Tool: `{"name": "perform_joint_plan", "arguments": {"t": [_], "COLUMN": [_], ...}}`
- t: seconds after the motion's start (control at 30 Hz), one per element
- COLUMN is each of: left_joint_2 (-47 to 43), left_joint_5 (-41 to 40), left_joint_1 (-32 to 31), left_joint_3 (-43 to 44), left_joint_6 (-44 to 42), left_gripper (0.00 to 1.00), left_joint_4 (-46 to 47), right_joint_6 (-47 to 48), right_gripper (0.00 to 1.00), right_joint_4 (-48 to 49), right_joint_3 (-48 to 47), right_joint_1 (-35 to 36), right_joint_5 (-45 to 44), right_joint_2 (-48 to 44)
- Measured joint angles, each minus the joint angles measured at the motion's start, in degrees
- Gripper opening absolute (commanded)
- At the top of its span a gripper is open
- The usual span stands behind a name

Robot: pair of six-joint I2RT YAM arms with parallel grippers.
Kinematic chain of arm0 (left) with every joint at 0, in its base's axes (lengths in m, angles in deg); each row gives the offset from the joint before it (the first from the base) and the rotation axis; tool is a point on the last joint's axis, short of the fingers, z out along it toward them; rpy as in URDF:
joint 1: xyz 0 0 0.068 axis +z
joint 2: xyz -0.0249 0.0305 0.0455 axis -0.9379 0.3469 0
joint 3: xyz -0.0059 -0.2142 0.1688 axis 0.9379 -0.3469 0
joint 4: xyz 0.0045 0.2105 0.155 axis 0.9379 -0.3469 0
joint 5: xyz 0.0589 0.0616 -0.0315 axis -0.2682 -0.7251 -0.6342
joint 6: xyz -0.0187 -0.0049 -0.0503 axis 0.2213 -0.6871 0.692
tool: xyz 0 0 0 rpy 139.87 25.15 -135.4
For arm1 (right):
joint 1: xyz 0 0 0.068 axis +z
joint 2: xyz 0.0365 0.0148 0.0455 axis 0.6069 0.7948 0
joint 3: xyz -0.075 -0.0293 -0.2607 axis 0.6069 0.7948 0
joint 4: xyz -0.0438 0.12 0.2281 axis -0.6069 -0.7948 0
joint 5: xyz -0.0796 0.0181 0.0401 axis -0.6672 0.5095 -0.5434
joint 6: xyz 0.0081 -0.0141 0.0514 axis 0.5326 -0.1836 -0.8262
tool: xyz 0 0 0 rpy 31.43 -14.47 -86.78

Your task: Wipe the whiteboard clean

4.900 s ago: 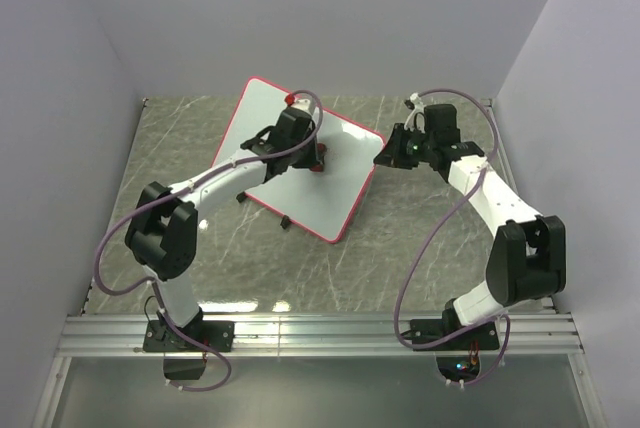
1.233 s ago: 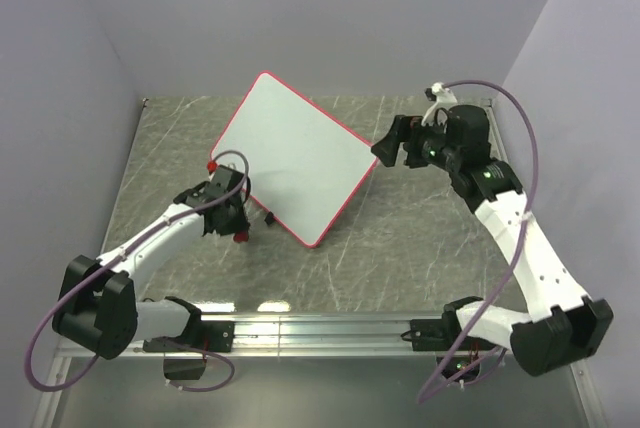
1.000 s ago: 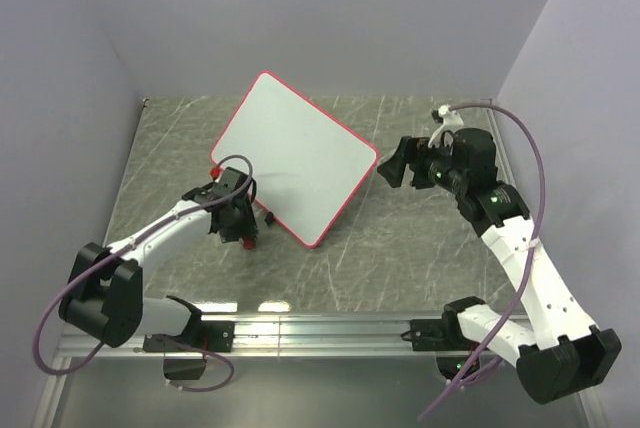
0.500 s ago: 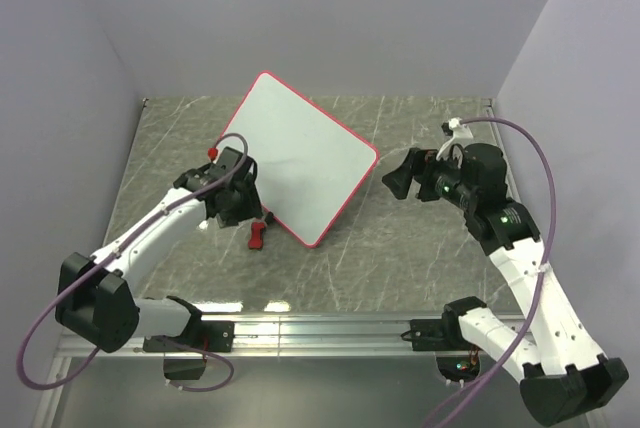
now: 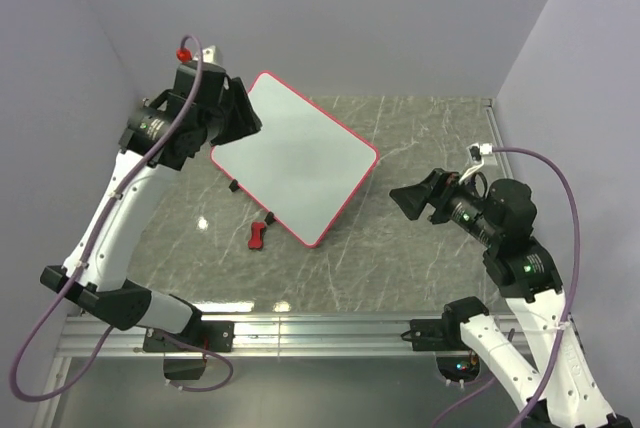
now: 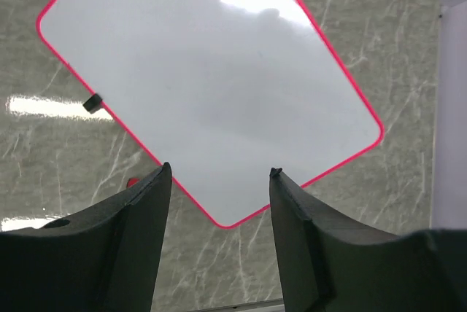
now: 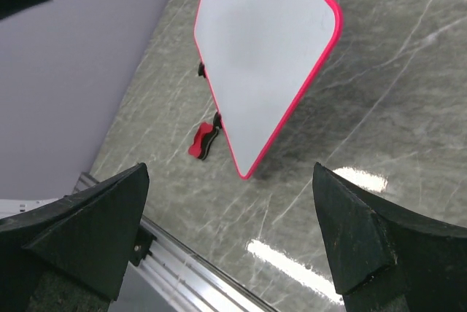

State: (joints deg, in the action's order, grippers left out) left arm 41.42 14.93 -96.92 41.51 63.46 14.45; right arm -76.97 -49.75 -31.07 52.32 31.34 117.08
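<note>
Whiteboard point(image 5: 297, 166) appears clean (eraser point(image 5: 259, 233) lies just beside it); left gripper point(image 6: 220, 170) and right gripper point(image 7: 230, 170) both gape empty; only withdrawal likely remains.

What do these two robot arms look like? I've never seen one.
The left arm and right arm are white tubes linked by chunky black joints, each trailing a looping purple cable. The left gripper and right gripper both end in two broad, matte black wedge-shaped fingers.
</note>
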Motion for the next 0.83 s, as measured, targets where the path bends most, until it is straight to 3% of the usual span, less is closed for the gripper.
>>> {"name": "perform_joint_plan", "arguments": {"t": [0.27, 0.43, 0.57, 0.67, 0.83], "left_joint_2": [0.3, 1.5, 1.5, 0.8, -2.9], "left_joint_5": [0.0, -0.2, -0.6, -1.3, -2.0], "left_joint_1": [-0.1, -0.9, -1.9, -3.1, -4.3], "left_joint_3": [4.3, 6.9, 9.6, 9.6, 5.1], "left_joint_6": [-0.8, -0.6, 0.1, 0.9, 2.9], "left_gripper": [0.66, 0.75, 0.74, 0.67, 0.63], "left_joint_4": [-3.2, -4.5, -4.7, -5.1, -5.2], "right_joint_6": [0.2, 1.0, 1.1, 1.5, 2.3], "right_gripper": [1.0, 1.0, 1.0, 1.0, 1.0], "right_joint_4": [-5.5, -8.6, -10.0, -10.4, -10.8], "right_joint_3": [0.4, 0.4, 0.8, 0.8, 0.8], "right_joint_1": [0.0, 0.0, 0.0, 0.3, 1.6], "right_joint_5": [-0.3, -0.1, -0.1, -0.3, -1.2], "right_joint_2": [-5.2, -9.1, -10.4, -10.5, -10.6]}}
